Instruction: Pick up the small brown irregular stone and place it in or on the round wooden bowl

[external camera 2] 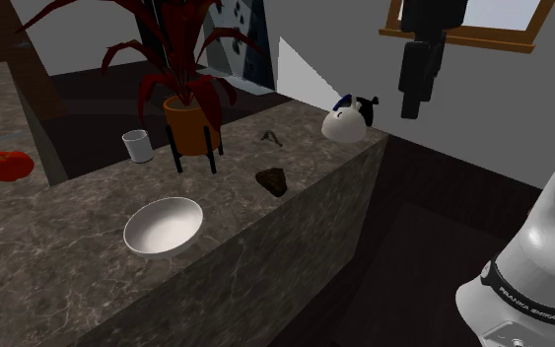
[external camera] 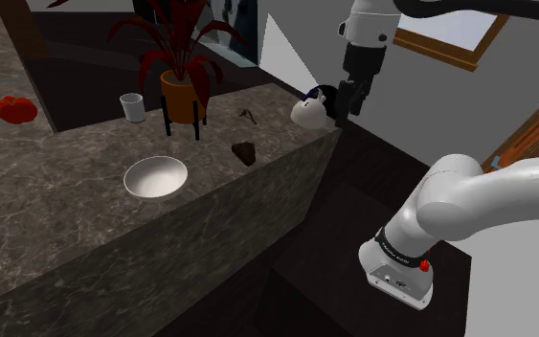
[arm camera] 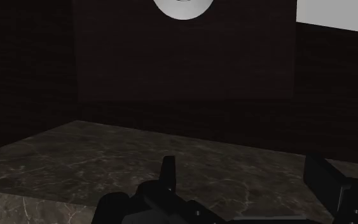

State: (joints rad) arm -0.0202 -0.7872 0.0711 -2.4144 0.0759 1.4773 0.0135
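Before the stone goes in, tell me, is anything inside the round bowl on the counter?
Nothing shows inside the white bowl; its hollow is bare. The brown stone lies apart on the counter. The counter beneath the bowl is covered.

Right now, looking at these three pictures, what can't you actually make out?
- Both exterior views: the small dark item beyond the stone is too small to identify.
- Wrist view: the white round shape is cut off by the picture's edge, so it is unidentifiable.
- Shoulder view: one side of the white kettle is hidden by the hand.
- Both exterior views: the upper leaves of the potted plant are cut off by the edge.
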